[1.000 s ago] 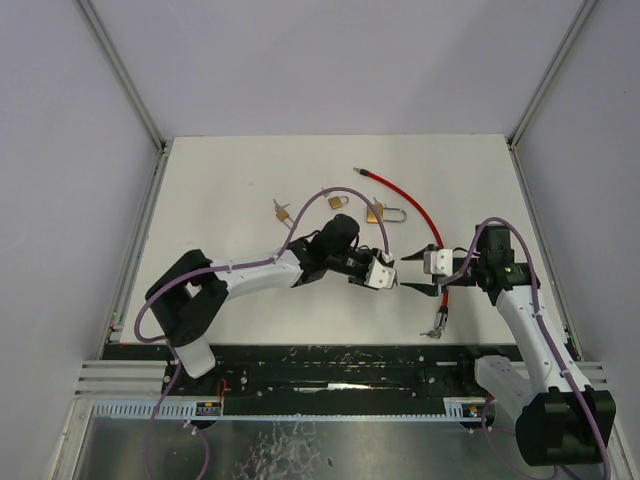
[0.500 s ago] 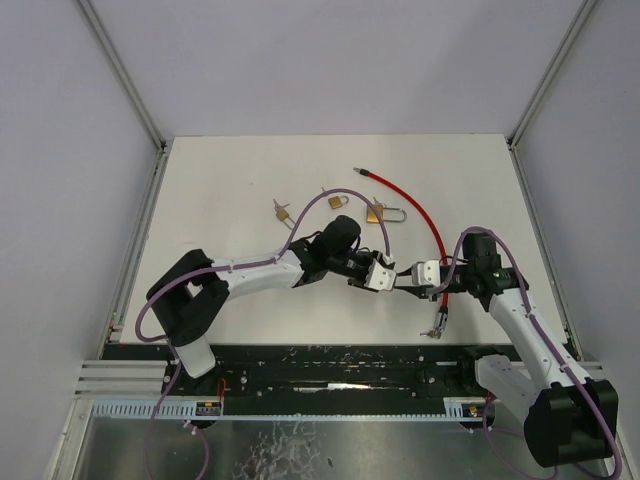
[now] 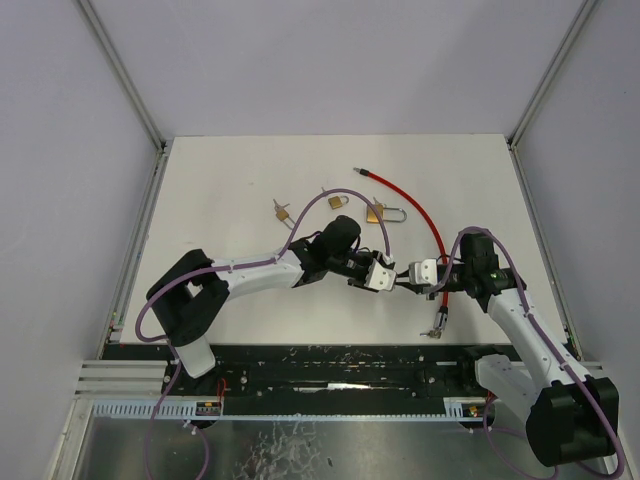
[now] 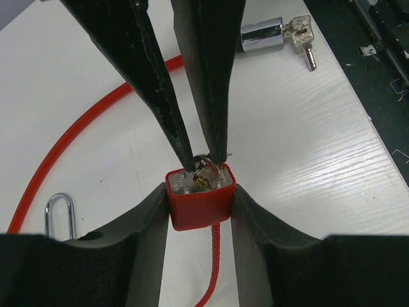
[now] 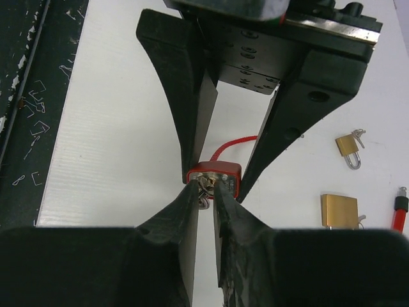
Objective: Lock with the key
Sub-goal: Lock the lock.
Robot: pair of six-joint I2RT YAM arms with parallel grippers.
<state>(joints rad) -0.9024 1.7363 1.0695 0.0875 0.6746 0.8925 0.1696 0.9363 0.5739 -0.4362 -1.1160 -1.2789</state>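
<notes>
White table [image 3: 230, 180], faint wood grain in the wrist views.

- Red cable [image 3: 425, 215]: starts at a metal tip far beyond the left fingers [image 4: 144, 256], curves past the right fingers [image 5: 185, 236], ends on their near side.
- Chrome lock cylinder [image 4: 262, 34] on that near cable end, with a bunch of keys [image 4: 301, 39] touching it.
- Large brass padlock [image 3: 376, 213]: lies flat beyond the left fingers, silver shackle pointing right, just beside the cable.
- Small brass padlock [image 3: 339, 202]: just left of the large one, apart from it.
- Small brass item [image 3: 281, 211]: farther left, well apart; too small to tell whether lock or key.
</notes>
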